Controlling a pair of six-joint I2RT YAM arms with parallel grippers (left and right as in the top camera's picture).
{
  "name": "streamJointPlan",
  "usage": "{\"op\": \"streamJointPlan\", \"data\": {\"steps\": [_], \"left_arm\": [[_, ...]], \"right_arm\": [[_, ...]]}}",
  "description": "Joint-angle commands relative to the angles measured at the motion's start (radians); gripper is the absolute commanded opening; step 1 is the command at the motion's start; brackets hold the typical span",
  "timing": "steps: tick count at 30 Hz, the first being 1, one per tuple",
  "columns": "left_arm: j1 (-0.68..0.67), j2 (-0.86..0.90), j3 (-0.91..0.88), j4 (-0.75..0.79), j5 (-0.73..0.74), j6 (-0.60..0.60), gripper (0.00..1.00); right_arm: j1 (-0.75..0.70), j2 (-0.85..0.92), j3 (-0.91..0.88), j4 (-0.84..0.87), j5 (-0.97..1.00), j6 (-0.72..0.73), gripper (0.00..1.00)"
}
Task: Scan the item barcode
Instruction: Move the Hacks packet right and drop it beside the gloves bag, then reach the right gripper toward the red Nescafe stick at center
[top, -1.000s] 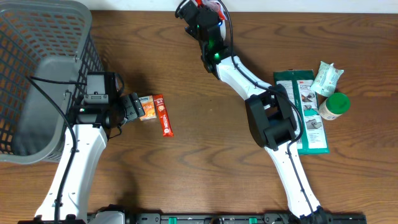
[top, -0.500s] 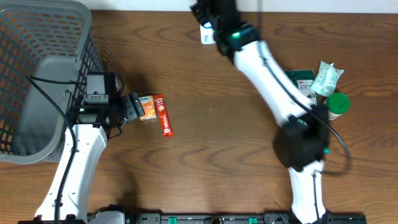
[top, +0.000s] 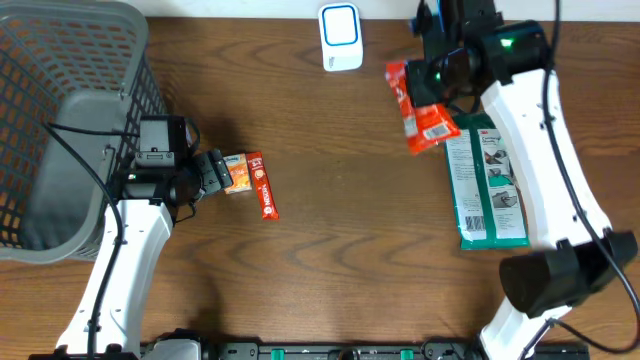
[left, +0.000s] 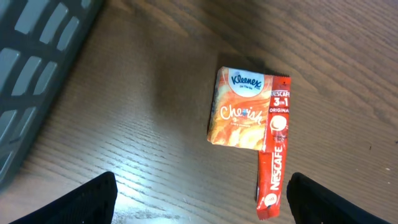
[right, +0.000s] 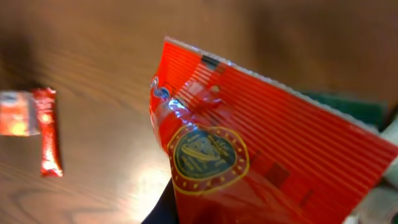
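Up near the far edge, the right fingers (top: 438, 76) are pinched narrow on a red packet (top: 420, 112). They hold it above the surface (top: 330, 270), right of the white scanner (top: 340, 36) and apart from it. The left fingers (left: 93, 198) stand wide and empty, just short of a tissue pack (left: 239, 112) and a coffee stick (left: 273, 163) that lie side by side, touching.
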Motion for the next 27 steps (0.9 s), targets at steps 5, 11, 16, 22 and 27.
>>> {"op": "streamJointPlan", "data": {"steps": [5,11,16,22,27], "left_arm": [[0.005,0.007,0.014,-0.005,-0.012,0.003,0.88],[0.005,0.007,0.014,-0.005,-0.012,0.003,0.88],[0.005,0.007,0.014,-0.005,-0.012,0.003,0.88],[0.005,0.007,0.014,-0.005,-0.012,0.003,0.88],[0.005,0.007,0.014,-0.005,-0.012,0.003,0.88]], "right_arm": [[-0.143,0.019,-0.411,0.250,-0.091,0.056,0.01],[-0.212,0.019,-0.593,0.466,-0.091,0.027,0.07],[-0.241,0.013,-0.590,0.476,-0.065,-0.028,0.99],[-0.235,-0.006,-0.385,0.310,-0.132,-0.029,0.84],[-0.190,-0.005,-0.336,0.204,-0.196,-0.032,0.36]]}}
